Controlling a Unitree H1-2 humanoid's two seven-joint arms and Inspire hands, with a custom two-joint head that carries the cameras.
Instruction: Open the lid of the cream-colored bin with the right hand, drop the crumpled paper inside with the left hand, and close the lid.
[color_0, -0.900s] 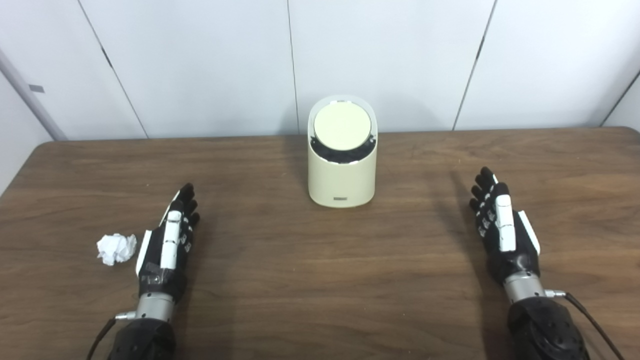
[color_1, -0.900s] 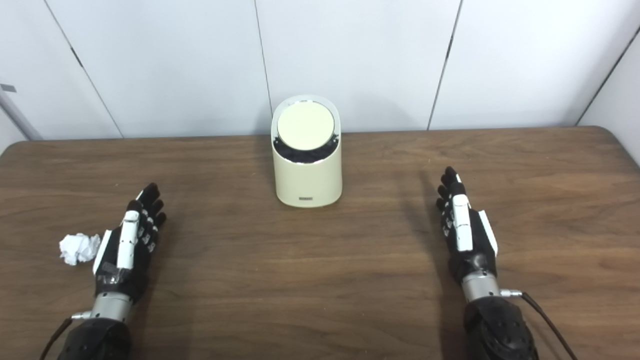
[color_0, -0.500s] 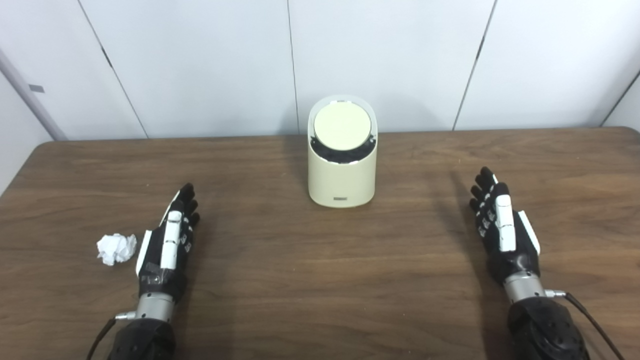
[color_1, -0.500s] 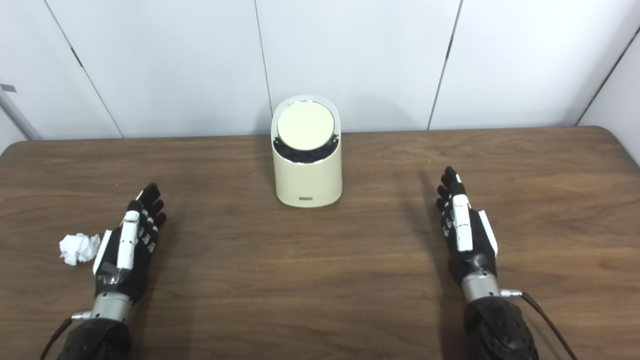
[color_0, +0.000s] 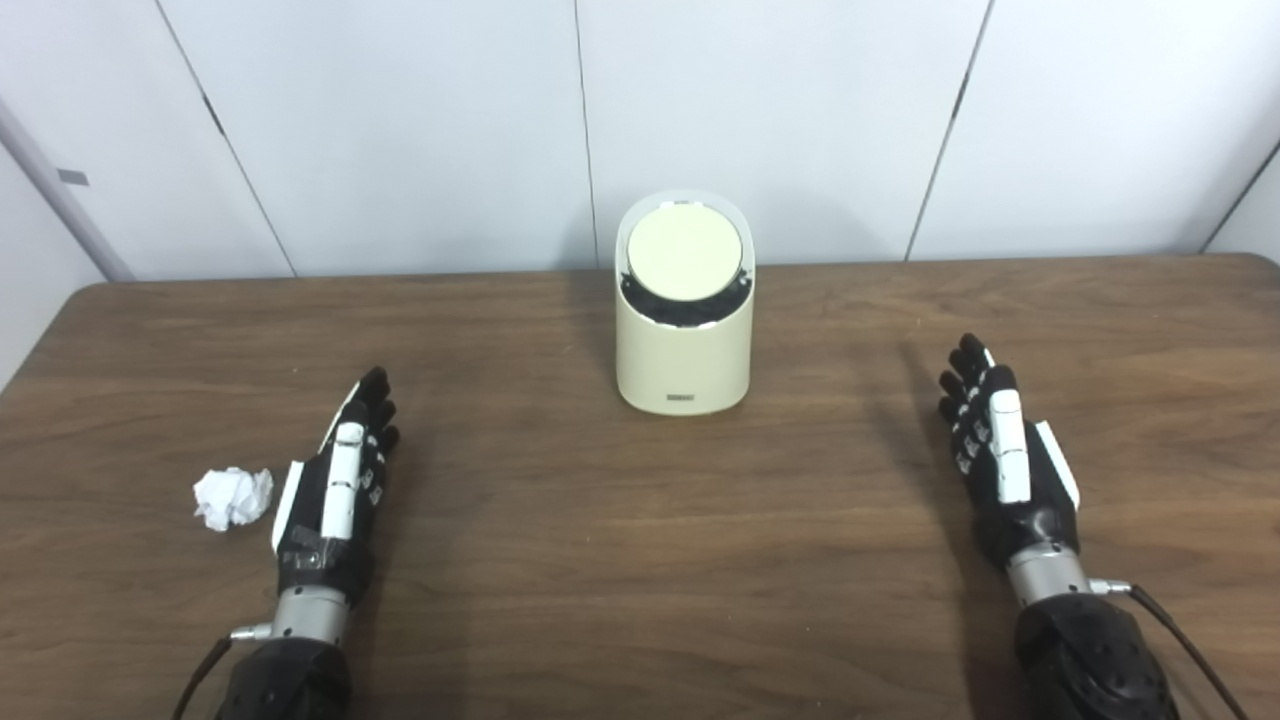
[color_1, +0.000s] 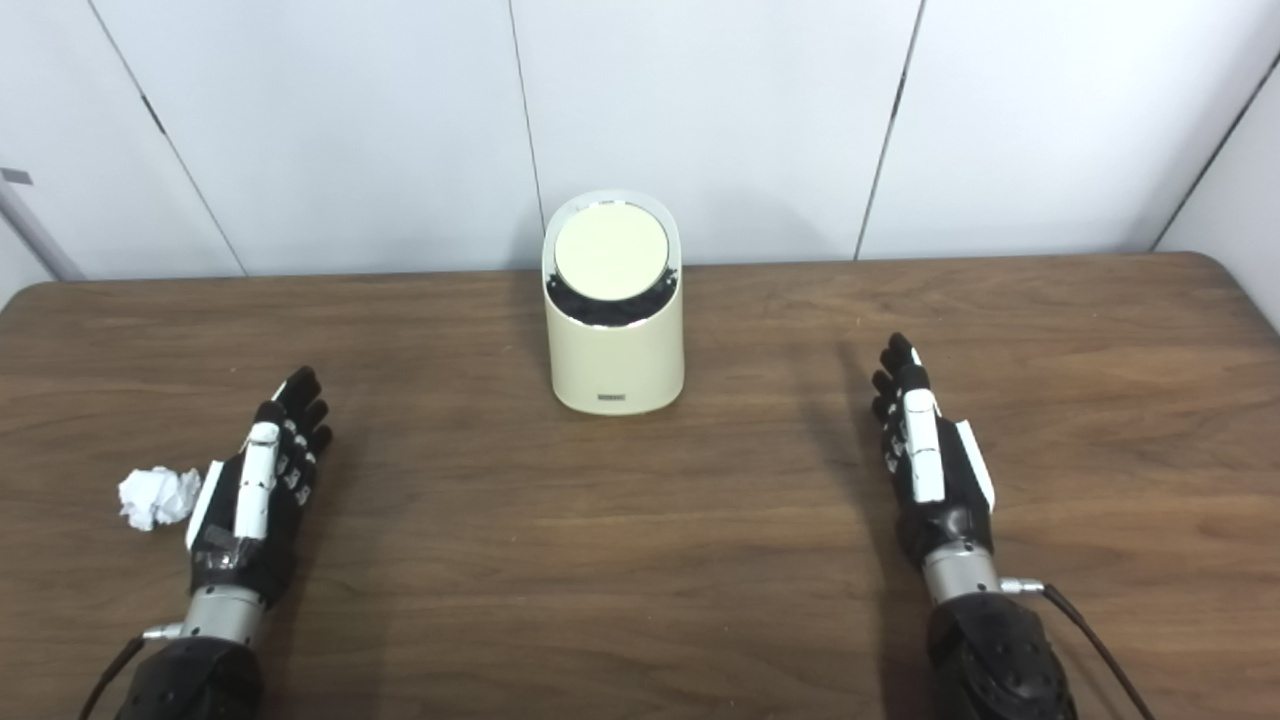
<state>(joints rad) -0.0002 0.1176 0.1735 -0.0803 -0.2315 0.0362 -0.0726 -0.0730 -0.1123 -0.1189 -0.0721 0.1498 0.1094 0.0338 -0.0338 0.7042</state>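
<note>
Left eye view: brown wooden table (color_0: 600, 560), white wall panels (color_0: 400, 120).

1. Bin (color_0: 684, 350) stands center-rear on table (color_0: 620, 560), lid (color_0: 685, 252) on top.
2. Paper (color_0: 232, 497) front-left, just left of left hand (color_0: 335, 495).
3. Right hand (color_0: 1005, 460) front-right, well apart from bin.

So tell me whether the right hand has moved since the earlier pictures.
No: the right hand has stayed in practically the same place on the picture, relative to the unmoved cream-colored bin.
</note>
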